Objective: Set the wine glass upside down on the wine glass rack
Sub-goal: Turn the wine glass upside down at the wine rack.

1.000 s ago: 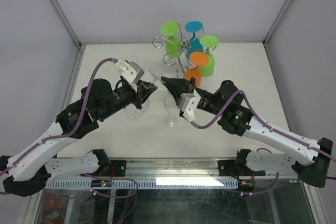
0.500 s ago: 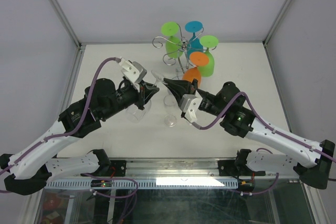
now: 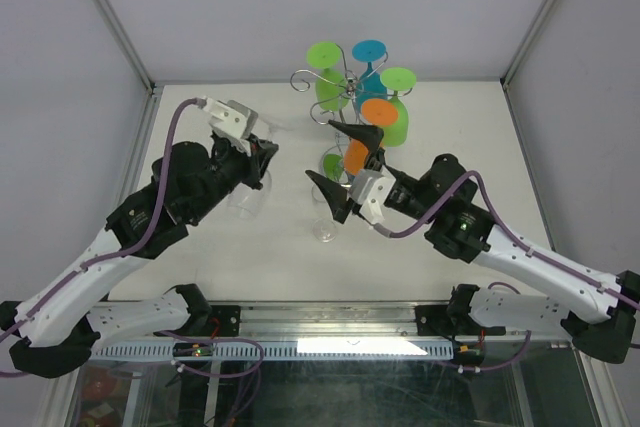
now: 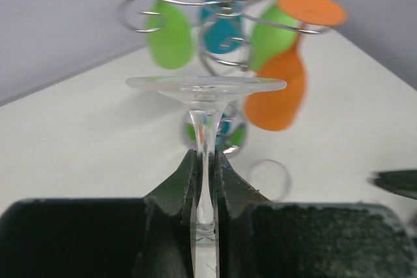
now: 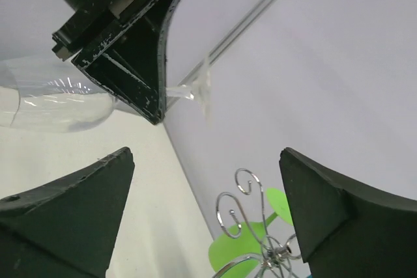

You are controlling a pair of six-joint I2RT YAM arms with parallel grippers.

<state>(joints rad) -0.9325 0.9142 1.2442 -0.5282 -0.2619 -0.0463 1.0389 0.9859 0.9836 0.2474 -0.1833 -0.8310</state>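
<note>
A clear wine glass [image 4: 205,99] is held by its stem in my left gripper [image 4: 205,155], which is shut on it. The round foot points away from the gripper toward the wine glass rack [image 4: 221,4]. From above, the left gripper [image 3: 262,154] is left of the chrome rack [image 3: 345,97] at the back centre. The right wrist view shows the glass bowl [image 5: 52,99] behind the left gripper's fingers [image 5: 137,56]. My right gripper [image 3: 322,150] is open and empty, just right of the held glass, with the rack's scroll arms [image 5: 260,226] showing between its fingers [image 5: 71,206].
Green, blue and orange glasses [image 3: 360,152] hang upside down on the rack. A second clear glass [image 3: 325,219] stands on the white table [image 3: 200,117] below the right gripper. Enclosure posts and walls bound the table at left, right and back.
My right gripper has opened wide and let go of the clear glass. The left gripper has swung back and to the left, carrying the glass alone.
</note>
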